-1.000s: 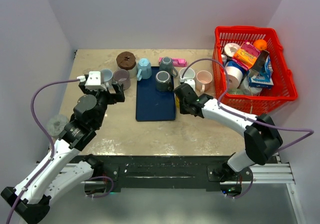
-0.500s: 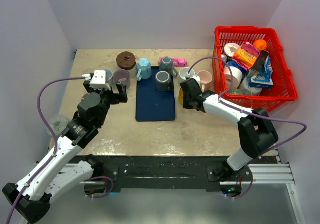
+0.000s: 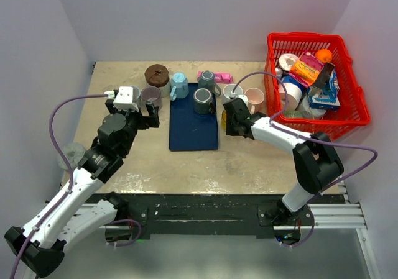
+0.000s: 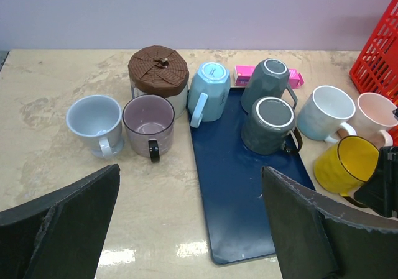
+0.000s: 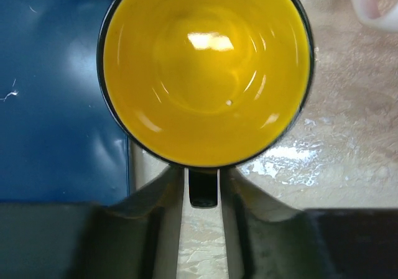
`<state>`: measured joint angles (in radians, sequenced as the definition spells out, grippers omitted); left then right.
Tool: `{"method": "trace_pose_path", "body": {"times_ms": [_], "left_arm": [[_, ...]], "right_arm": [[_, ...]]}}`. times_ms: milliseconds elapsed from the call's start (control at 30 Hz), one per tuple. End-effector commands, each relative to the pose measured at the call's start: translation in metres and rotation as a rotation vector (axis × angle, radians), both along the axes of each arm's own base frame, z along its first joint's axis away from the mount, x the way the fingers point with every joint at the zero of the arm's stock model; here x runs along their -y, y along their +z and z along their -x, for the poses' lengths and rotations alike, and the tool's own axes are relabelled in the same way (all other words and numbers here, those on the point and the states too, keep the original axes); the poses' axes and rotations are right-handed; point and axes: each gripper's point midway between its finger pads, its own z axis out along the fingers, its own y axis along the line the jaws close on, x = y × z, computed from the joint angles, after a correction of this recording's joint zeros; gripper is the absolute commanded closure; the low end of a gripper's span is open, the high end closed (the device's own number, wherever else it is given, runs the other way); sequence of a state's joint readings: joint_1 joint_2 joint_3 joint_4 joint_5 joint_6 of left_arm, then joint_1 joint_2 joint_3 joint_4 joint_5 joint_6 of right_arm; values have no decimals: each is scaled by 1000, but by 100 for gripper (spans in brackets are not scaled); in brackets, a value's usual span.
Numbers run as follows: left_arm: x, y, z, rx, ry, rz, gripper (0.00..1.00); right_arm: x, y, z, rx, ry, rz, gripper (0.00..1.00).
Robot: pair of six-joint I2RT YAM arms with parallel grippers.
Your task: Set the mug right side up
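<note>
Right wrist view: mug (image 5: pixel 205 68) stands upright on the desk (image 5: pixel 348 136), yellow inside facing up, straight ahead of the right claw (image 5: pixel 202 174). That claw is closed narrow on the handle, tray (image 5: pixel 56 92) ahead-left. Top view hides most of the mug under that arm. Left claw (image 4: pixel 189 173) wide, holding nothing; mug sits ahead-right.

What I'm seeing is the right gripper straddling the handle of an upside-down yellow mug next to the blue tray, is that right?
Not quite: the yellow mug stands mouth up, not upside down; the right wrist view looks straight into its yellow inside. The rest holds: the right gripper straddles its handle, and the mug sits next to the blue tray.
</note>
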<state>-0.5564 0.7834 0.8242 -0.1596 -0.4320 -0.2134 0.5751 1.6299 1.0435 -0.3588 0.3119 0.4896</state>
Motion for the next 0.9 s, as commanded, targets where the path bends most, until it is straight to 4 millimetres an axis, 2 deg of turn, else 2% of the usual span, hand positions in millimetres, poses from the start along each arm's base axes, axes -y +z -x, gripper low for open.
{"method": "trace_pose_path", "body": {"times_ms": [0,33,167,267,433,500,667,800,867], "left_arm": [[-1,17,-2,39,-6,21,1],[0,17,-2,38,-8,21,1],[-1,18,-2,39,-9,24,1],[0,17,-2,37,-11,24,1],[2,15,-3,30,-20,21,1],[5,13,-4,24,-32,19,1],[12,8,-8,1,-59,10,1],[22,0,-12,-33,-94,10,1],[24,-3,-12,-45,-100,8,1]], "right_arm": [[-14,34,-16,91,11,-75,62],[-14,36,-16,92,11,-78,48],[-15,53,-15,127,15,-107,38],[-15,64,-15,146,16,-126,33],[-17,98,-13,215,43,-168,25],[-25,117,-11,265,97,-210,23],[-40,148,-11,368,222,-268,18],[-48,156,-18,392,270,-264,16],[-55,152,-24,391,314,-247,16]]}}
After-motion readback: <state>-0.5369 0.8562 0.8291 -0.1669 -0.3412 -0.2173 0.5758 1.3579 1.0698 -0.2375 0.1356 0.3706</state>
